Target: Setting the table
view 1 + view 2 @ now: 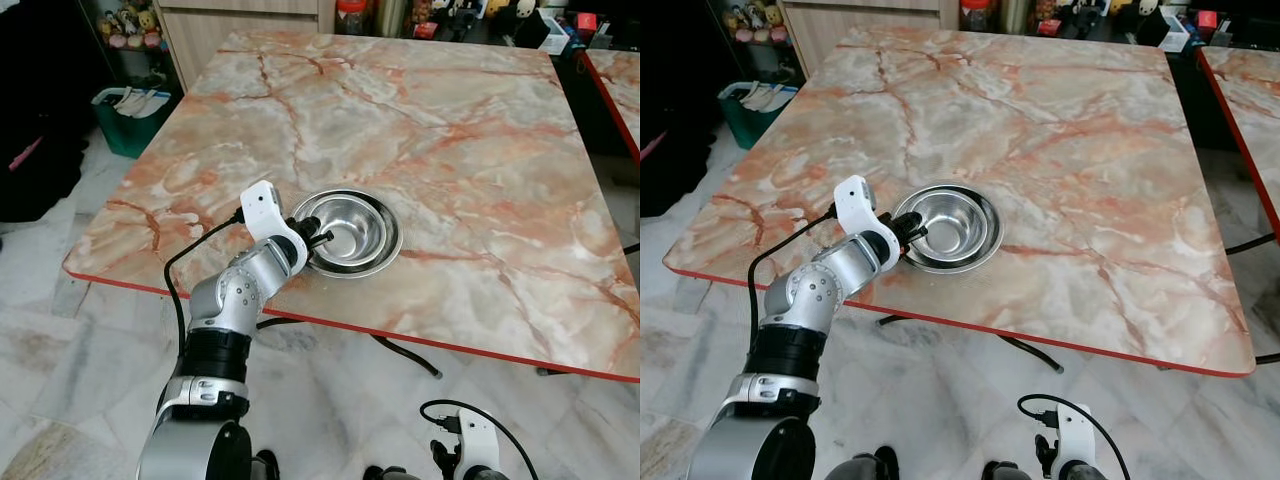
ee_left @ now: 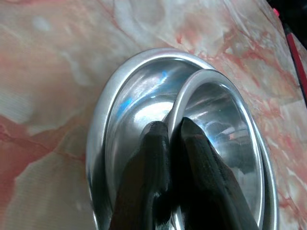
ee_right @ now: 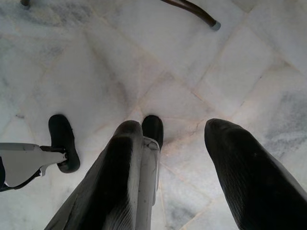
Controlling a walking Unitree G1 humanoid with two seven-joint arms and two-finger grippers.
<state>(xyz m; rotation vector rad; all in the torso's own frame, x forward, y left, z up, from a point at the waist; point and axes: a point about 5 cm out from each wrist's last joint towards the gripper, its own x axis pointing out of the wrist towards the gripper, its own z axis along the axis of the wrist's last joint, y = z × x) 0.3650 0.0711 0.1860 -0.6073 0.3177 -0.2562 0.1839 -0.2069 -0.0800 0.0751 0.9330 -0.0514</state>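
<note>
Bowls (image 1: 345,232) sit nested near the marble table's (image 1: 480,150) front edge, where we see our left gripper (image 2: 173,132) pinching what looks like the inner bowl's near rim, while our right gripper (image 3: 175,139) hangs open.

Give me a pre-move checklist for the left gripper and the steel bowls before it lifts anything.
1. Left gripper pinches the inner bowl rim: ok, fingers closed on it.
2. Inner bowl seated level in the outer bowl: not ok, it sits tilted.
3. Bowls fully on the marble table: ok, though near the front edge.
4. Whether the outer bowl would lift along: cannot tell.
5. Right gripper out of the way: ok, open, hanging over the floor.
</note>
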